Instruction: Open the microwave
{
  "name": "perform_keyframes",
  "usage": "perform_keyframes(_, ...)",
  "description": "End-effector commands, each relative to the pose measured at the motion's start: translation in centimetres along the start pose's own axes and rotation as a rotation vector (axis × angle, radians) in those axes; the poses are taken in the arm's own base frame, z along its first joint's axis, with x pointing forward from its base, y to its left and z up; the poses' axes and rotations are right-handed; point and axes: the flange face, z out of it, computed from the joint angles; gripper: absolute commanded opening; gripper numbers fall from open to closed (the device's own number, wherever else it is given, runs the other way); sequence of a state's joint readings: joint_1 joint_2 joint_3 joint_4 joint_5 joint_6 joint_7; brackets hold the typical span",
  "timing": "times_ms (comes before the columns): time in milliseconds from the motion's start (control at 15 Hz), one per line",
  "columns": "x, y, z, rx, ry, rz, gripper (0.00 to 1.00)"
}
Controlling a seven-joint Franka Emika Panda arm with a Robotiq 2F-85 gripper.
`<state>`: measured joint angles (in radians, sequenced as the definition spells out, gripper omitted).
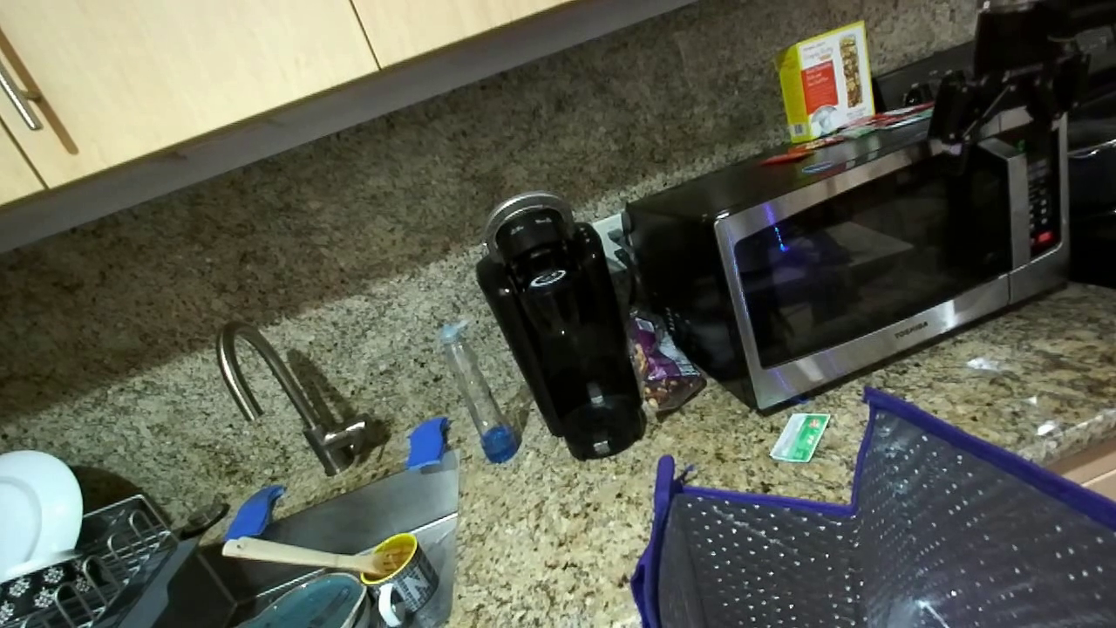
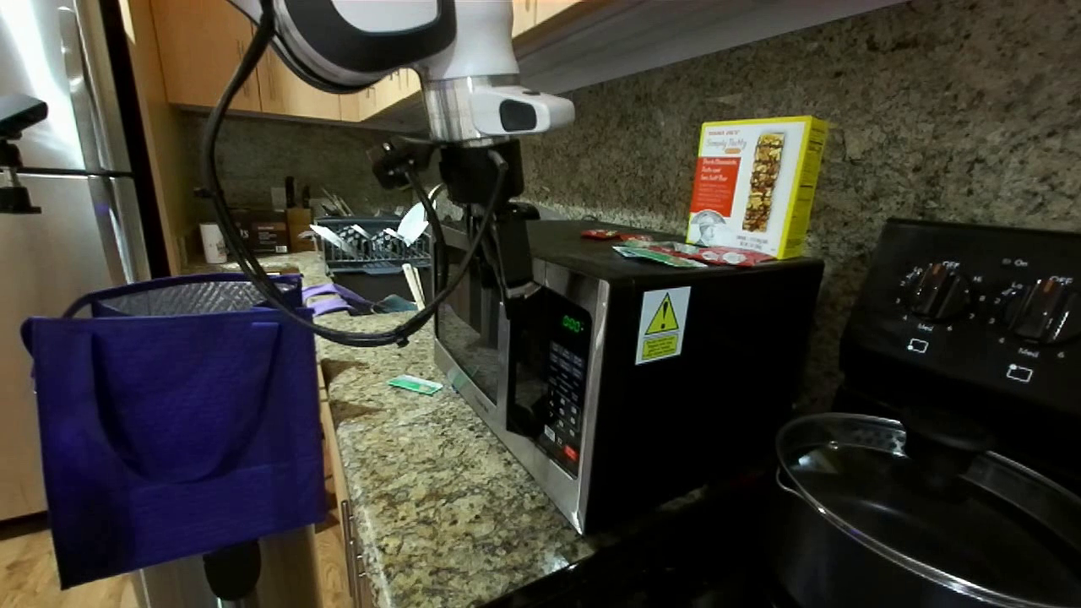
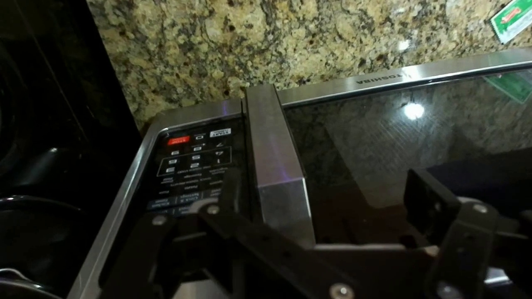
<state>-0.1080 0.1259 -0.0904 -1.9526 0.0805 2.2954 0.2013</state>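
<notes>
Wrist view: the gripper (image 3: 324,182) spans the lower part of the frame, its fingers (image 3: 428,203) well apart and clamped on nothing. The handle (image 3: 278,153) runs down between them, nearer the finger at left, which lies over the panel (image 3: 195,166); the finger at right lies over the door (image 3: 365,145). Whether either touches the handle I cannot tell. The microwave (image 2: 659,397) stands mid-frame in an exterior view, with the arm (image 2: 473,110) above its front and the door apparently closed.

So the step in hand looks to be lining up on the handle, before any pull. Next, I think, the fingers need a small shift toward the left of the wrist frame to centre the handle, a reach deep enough to straddle it, then a firm squeeze. The pull should go toward the top of that frame, where the counter (image 3: 291,41) shows, and curve, as the door presumably hinges on the side away from the panel. The bag (image 1: 750,558), at lower right in an exterior view, may crowd that swing; its distance is hard to judge.
</notes>
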Motion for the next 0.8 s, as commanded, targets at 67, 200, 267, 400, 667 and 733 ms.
perform_keyframes(67,0.4,0.2,0.9,0.007,0.026,-0.067,1.00)
perform_keyframes(200,0.6,-0.4,0.4,-0.007,0.047,-0.134,0.74)
perform_keyframes(267,0.6,-0.6,0.1,-0.020,0.061,-0.155,0.67)
perform_keyframes(400,0.7,-0.8,-0.4,-0.044,0.079,-0.186,0.53)
perform_keyframes(667,0.7,-0.7,-1.1,-0.081,0.098,-0.218,0.28)
perform_keyframes(733,0.7,-0.5,-1.2,-0.087,0.099,-0.222,0.21)
